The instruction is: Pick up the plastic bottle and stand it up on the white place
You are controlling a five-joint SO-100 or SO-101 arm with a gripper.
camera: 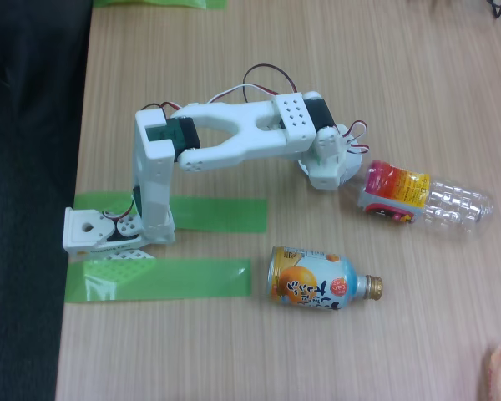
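Nearest the camera lies a short blue-and-orange drink can (317, 284) with a gold cap, on its side at about six o'clock on the wooden surface (317, 58), just right of two green tape strips (159, 279). Up at nine o'clock stands the base of the white arm (234, 138), which reaches across toward three o'clock. Its fingers (351, 170) end right beside the plastic bottle (426, 199), at the labelled end, but the wrist hides them, so I cannot tell how far apart they are or whether they grip anything. That bottle lies flat at roughly three o'clock, clear ribbed body pointing away from the arm. It looks empty, so likely very light, thin-walled and easy to crush or roll; the smooth clear part seems slippery. A hold around the labelled section would probably be safest. The white spot for standing it is partly visible under the gripper.
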